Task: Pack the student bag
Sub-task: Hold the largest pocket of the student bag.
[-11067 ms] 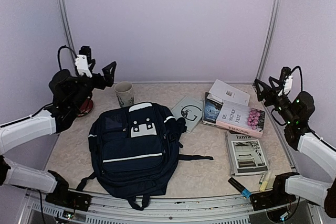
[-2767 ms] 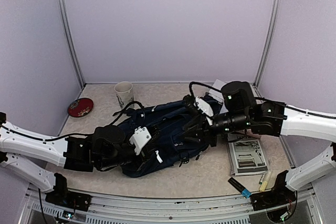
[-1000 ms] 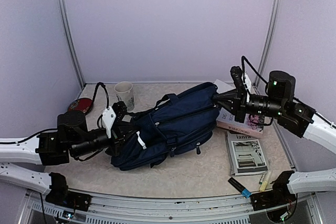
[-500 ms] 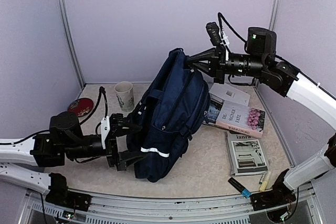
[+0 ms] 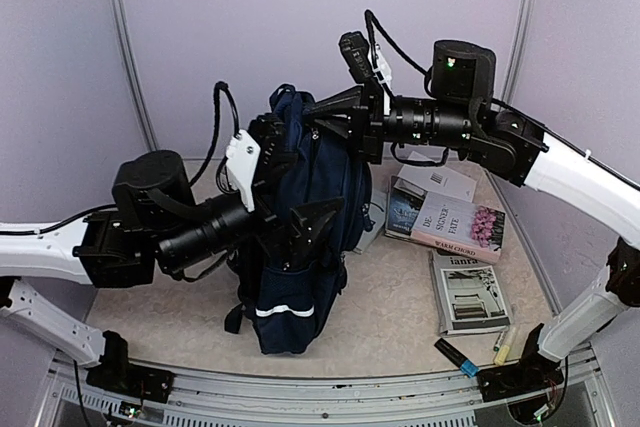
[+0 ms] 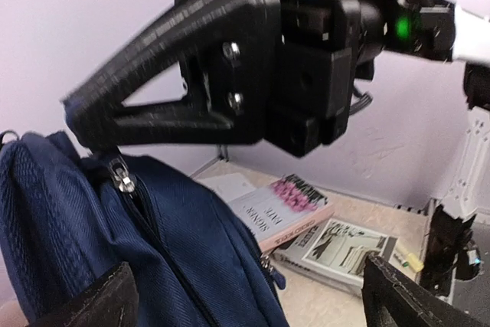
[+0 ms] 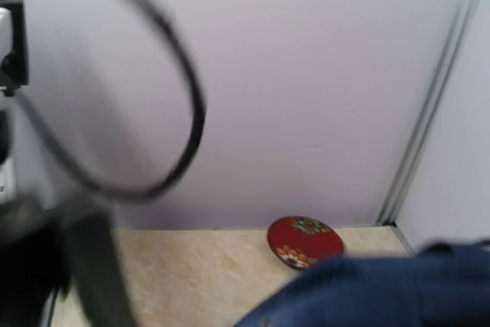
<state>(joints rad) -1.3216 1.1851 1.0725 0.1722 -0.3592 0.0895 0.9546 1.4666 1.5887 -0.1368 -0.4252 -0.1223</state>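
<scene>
The large dark navy fabric backpack [image 5: 335, 187] with a white stripe is standing upright near the middle of the beige surface [image 5: 400, 332]. The right pincer [image 5: 318, 119] is gripping its top, just beside the zipper [image 6: 122, 181], with jaws pressed together. The left pincer [image 5: 290, 185] is gaping wide, close by the backpack.

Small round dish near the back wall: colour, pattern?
The small round dish is red with flower motifs; clearest in right wrist view.

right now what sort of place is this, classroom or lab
Most likely a robot test cell, not a classroom: plain lilac walls with metal corner posts box in one table, two robot arms reach over it, and the student bag and books look staged.
</scene>
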